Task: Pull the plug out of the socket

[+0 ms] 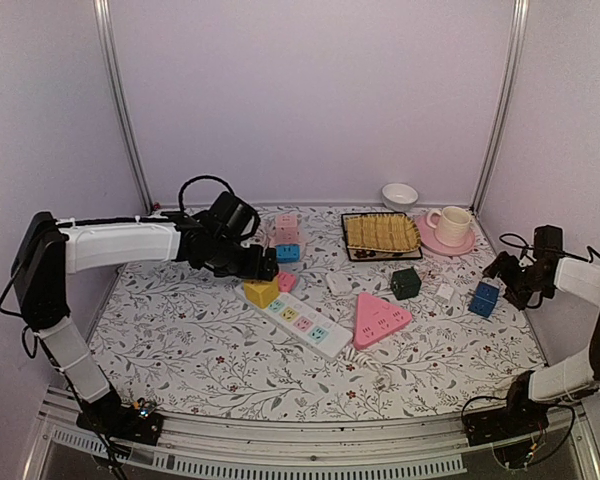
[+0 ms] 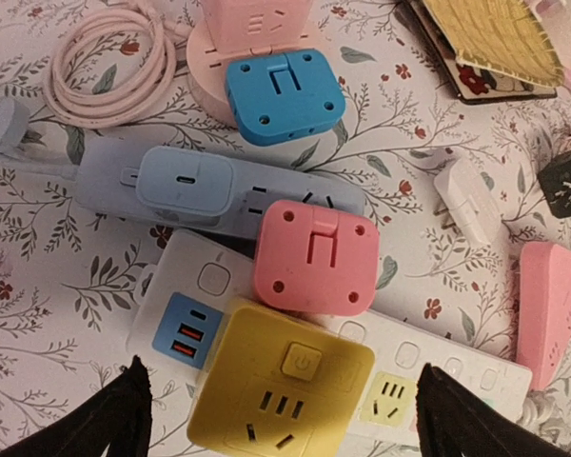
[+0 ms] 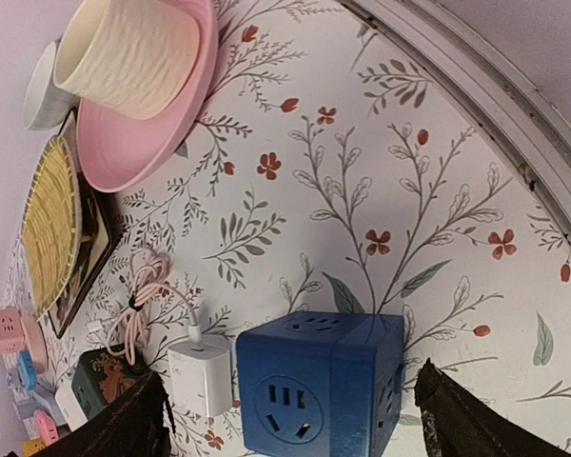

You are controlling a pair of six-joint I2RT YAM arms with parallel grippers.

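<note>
Left tool is released, fingers spread wide, and hovers over the yellow plug. In the left wrist view one dark fingertip stands on each side of the plug, neither touching it.

The yellow plug is seated on the near-left end of the white power strip, which lies diagonally at mid-table, so it is not pulled off yet. Its top face shows a button and socket holes. A blue USB panel on the strip shows just left of it.

A pink plug sits just behind the yellow one, touching or overlapping it, at the strip's far edge. Beyond that lie a grey-blue strip with a matching adapter on it, a blue adapter and a coiled pink cable.

Right tool is at the right edge of the table, released, fingers wide. A blue cube socket stands between them. I cannot tell whether the right finger touches it. A small white charger stands just beside the cube.

Also on the table:
- pink triangular socket, right of the white strip
- dark green cube
- tray with yellow mat
- cup on a pink saucer
- white bowl at the back
</note>
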